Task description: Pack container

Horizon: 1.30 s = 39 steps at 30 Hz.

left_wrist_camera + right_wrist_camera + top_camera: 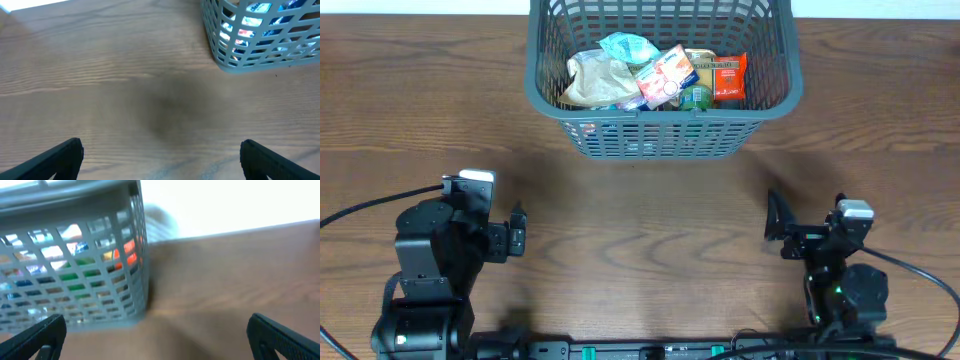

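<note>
The grey lattice-sided container [545, 100] stands at the table's far middle. It holds several packets: a crumpled beige bag [595, 80], a teal wrapper [628, 46], a white and red packet [665, 76], a green-lidded item [697, 97] and an orange packet [728, 76]. My left gripper [517, 232] is open and empty, low at the near left; the container's corner [220, 55] shows at the top right of its wrist view [160, 155]. My right gripper [775, 222] is open and empty at the near right [157, 335], with the container's side [135, 280] ahead to its left.
The bare wooden table [640, 230] spreads between both arms and the container. Black cables [370, 205] run off the left and right arms. A dark bar with green lights [650, 350] lies along the near edge.
</note>
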Available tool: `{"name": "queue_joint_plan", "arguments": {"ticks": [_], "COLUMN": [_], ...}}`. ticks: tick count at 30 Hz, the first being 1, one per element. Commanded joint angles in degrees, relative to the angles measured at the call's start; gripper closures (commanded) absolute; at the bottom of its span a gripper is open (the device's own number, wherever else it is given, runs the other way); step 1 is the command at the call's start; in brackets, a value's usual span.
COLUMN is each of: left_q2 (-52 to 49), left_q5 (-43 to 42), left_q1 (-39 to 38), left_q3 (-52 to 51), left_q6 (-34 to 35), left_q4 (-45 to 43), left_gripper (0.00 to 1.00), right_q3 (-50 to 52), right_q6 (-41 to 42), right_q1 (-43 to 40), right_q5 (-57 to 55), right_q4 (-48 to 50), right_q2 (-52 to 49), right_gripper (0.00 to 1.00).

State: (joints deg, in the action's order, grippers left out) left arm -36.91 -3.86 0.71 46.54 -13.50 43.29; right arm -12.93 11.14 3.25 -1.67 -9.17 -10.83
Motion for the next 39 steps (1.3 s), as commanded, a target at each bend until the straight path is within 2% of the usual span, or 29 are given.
{"name": "queue_joint_plan", "arguments": {"ticks": [1, 5, 8, 10, 14, 39], "left_q2": [0.2, 0.2, 0.2, 0.2, 0.2, 0.2], "left_q5": [0.61, 0.61, 0.61, 0.61, 0.61, 0.61], "left_q1": [0.24, 0.24, 0.24, 0.24, 0.24, 0.24], "left_q3": [0.04, 0.04, 0.04, 0.04, 0.04, 0.04], "left_q6": [0.33, 0.31, 0.31, 0.33, 0.33, 0.33], "left_q4": [-0.04, -0.04, -0.04, -0.04, -0.04, -0.04], "left_gripper": [0.01, 0.02, 0.02, 0.01, 0.01, 0.01], "right_q3": [5.66, 10.27, 12.74, 12.63, 12.63, 12.61], "right_q6": [0.37, 0.37, 0.39, -0.04, -2.67, -1.75], "right_q1": [-0.15, -0.17, -0.17, -0.22, 0.04, 0.15], "right_q5": [0.2, 0.2, 0.2, 0.22, 1.7, 2.08], "right_q4": [5.62, 10.34, 9.64, 5.35, 4.72, 4.9], "right_q2": [2.05, 4.92, 8.61, 10.73, 10.56, 10.54], "right_gripper": [0.01, 0.01, 0.01, 0.01, 0.01, 0.01]}}
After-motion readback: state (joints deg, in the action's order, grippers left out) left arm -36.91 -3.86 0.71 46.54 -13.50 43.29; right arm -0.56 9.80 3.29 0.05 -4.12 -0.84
